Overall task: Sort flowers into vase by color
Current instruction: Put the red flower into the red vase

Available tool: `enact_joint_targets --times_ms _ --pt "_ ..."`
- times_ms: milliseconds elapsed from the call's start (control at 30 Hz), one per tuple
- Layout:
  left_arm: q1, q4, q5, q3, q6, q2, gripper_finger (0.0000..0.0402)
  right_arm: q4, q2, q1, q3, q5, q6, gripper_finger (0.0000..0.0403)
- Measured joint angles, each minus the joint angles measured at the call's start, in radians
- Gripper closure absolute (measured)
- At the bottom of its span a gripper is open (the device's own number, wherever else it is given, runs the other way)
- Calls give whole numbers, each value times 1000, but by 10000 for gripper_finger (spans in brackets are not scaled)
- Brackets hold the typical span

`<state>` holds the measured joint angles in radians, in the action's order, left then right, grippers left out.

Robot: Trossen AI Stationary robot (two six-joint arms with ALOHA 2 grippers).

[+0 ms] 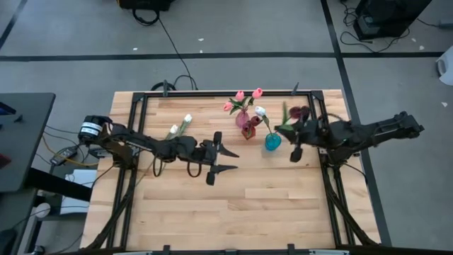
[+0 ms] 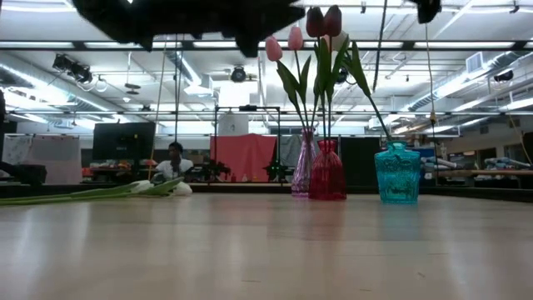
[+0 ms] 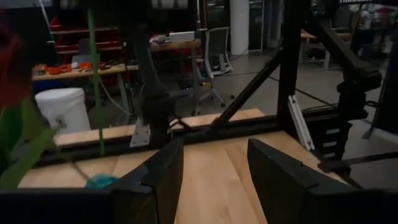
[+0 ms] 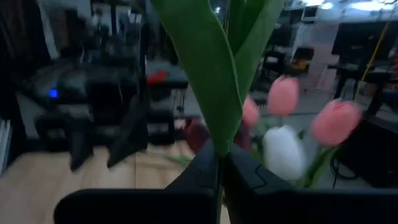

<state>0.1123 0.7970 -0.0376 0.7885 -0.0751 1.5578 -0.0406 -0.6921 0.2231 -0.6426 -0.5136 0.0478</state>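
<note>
right pincer (image 4: 221, 163) – clamped on dark red tulips (image 1: 300, 112) | left pincer (image 1: 225, 160) – part open, empty

lab/workshop | ceiling strip lights (image 2: 100, 44) | office chair (image 3: 214, 53) | workbench (image 3: 81, 70)

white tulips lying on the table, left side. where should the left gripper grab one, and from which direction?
Grip the stem mid-length, coming straight down from above. The white tulips lie flat on the table, thin stems running toward the left arm and heads pointing toward the vases, so fingers should straddle a stem crosswise. The left gripper is open and empty nearby.
</note>
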Motion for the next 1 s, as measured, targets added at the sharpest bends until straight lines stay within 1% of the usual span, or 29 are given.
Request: enact_joint_targets --times_ms 100,200,233,300,433,567,667,767,833,900,1000 --pt "-2 32 19 -55 28 0 216 47 65 -11 -19 -17 5 389" --pt "-1 47 50 -97 58 0 216 127 106 -46 -40 -140 8 384" --pt "-1 52 58 -107 60 0 216 133 114 -67 -40 -166 14 384" --pt "-1 58 80 -128 66 0 216 130 119 -120 -40 -156 26 383" --pt "-1 102 107 -149 92 1 216 133 117 -272 -40 -2 17 386" --pt "-1 112 116 -152 107 1 216 127 85 -460 -40 213 -22 386" --pt "-1 127 116 -152 110 1 216 106 34 -602 -40 393 -45 386" --pt "-1 128 116 -152 110 1 216 53 -30 -736 -40 616 -77 386" --pt "-1 127 116 -152 111 1 216 6 -75 -809 -40 747 -108 386" --pt "-1 127 116 -152 113 1 216 -25 -128 -868 -40 833 -132 385" --pt "-1 127 116 -152 117 1 216 -93 -201 -929 -40 923 -152 385"
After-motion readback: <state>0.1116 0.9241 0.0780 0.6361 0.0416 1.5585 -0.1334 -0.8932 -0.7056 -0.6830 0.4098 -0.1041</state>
